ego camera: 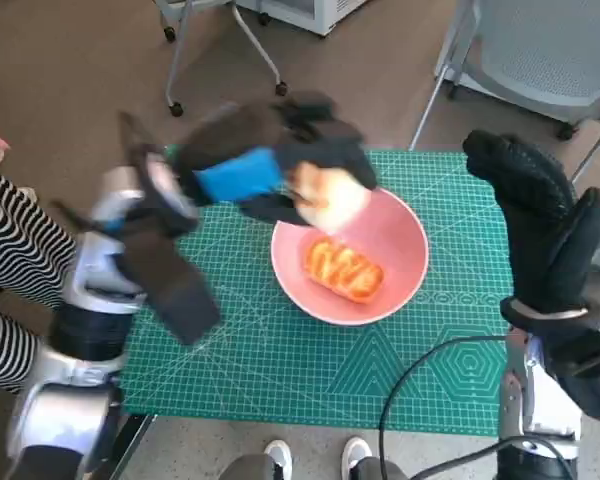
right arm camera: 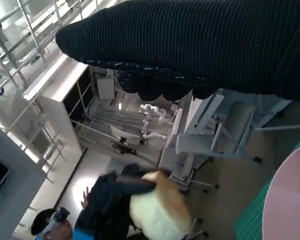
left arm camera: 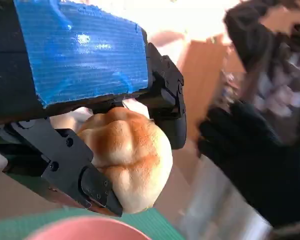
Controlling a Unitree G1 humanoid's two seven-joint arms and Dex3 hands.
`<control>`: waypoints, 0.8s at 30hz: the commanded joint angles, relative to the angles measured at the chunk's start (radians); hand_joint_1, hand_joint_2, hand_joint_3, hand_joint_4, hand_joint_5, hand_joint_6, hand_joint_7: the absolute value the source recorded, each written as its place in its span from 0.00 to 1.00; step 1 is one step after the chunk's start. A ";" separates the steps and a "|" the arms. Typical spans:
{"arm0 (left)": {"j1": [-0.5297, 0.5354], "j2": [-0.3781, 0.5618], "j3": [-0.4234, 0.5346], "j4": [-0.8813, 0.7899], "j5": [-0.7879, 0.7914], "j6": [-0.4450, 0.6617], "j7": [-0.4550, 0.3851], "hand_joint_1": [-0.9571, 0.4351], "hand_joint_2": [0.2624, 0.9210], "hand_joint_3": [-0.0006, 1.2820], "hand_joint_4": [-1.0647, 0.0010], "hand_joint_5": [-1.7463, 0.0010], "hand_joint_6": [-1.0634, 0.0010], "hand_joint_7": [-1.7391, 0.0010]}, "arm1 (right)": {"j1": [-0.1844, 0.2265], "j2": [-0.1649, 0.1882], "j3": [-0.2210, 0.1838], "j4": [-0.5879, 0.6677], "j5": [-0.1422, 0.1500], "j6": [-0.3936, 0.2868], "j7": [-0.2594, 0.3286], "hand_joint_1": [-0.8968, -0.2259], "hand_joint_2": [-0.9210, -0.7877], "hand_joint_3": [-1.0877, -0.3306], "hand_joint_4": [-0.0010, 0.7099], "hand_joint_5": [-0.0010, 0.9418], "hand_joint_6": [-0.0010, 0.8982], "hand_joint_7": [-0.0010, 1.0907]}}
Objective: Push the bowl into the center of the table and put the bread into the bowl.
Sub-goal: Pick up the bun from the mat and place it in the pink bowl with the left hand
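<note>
The left hand (ego camera: pixel 280 170), black with blue tape on its back, holds a round bread roll (ego camera: pixel 325 195) between its fingers (left arm camera: pixel 75 165). In the left wrist view the roll (left arm camera: pixel 127 155) sits just under the taped back of the hand (left arm camera: pixel 85 60), and black fingers press on it from both sides. The roll is pale with a brown top, and it is in the air, not touching anything else. Directly below the hand is the far left rim of the pink bowl (ego camera: pixel 405 260); the same rim (left arm camera: pixel 85 229) shows under the roll in the left wrist view. Inside the bowl, a little nearer to the robot than the hand, lies a second bread (ego camera: pixel 343 268), long and glazed orange. The bowl stands on the green cutting mat (ego camera: pixel 260 350), about in the middle of it.

The right hand (ego camera: pixel 545 225), in the black knitted glove, is raised upright over the right edge of the mat, well apart from the bowl. Its fingers are bent and it holds nothing. In the right wrist view the glove (right arm camera: pixel 200 45) is a dark band, and beyond it the left hand (right arm camera: pixel 115 200) and the roll (right arm camera: pixel 157 207) are visible, somewhat blurred.

To the left of the left arm there is a person in striped clothing (ego camera: pixel 5 260).
</note>
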 commanded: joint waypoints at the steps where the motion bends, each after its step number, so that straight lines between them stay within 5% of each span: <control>1: -0.022 -0.055 -0.047 0.106 0.042 -0.027 0.010 0.69 0.99 0.02 0.27 0.42 0.38 0.32 | 0.023 -0.005 -0.005 0.002 -0.006 0.005 -0.004 0.28 0.00 0.50 0.32 0.00 0.15 0.49; 8: -0.044 -0.123 -0.100 0.284 0.074 -0.052 -0.011 0.69 1.00 0.08 0.34 0.35 0.48 0.28 | 0.031 -0.005 -0.011 -0.008 -0.009 0.007 -0.008 0.27 0.00 0.49 0.32 0.00 0.14 0.49; 10: -0.044 -0.125 -0.113 0.294 0.073 -0.017 -0.050 0.54 1.00 0.17 0.50 0.54 0.56 0.19 | 0.031 -0.005 -0.012 -0.011 -0.009 0.008 -0.009 0.27 0.00 0.49 0.32 0.00 0.14 0.49; 11: -0.043 -0.124 -0.118 0.293 0.073 0.002 -0.067 0.57 0.96 0.17 0.56 0.61 0.63 0.27 | 0.032 -0.006 -0.012 -0.013 -0.009 0.009 -0.009 0.27 0.00 0.49 0.32 0.00 0.14 0.49; 13: -0.036 -0.116 -0.132 0.272 0.077 0.064 -0.117 0.63 0.86 0.12 0.72 0.83 0.75 0.60 | 0.033 -0.006 -0.013 -0.018 -0.009 0.013 -0.011 0.27 0.00 0.48 0.32 0.00 0.14 0.49; 16: -0.032 -0.110 -0.138 0.254 0.074 0.123 -0.167 0.63 0.81 0.07 0.85 0.94 0.80 0.81 | 0.032 -0.005 -0.014 -0.021 -0.010 0.016 -0.013 0.27 0.00 0.48 0.32 0.00 0.14 0.50; 24: -0.022 -0.103 -0.140 0.247 0.090 0.134 -0.191 0.54 0.80 0.03 0.96 1.00 0.82 0.94 | 0.030 -0.004 -0.015 -0.022 -0.009 0.018 -0.012 0.27 0.00 0.48 0.32 0.00 0.14 0.50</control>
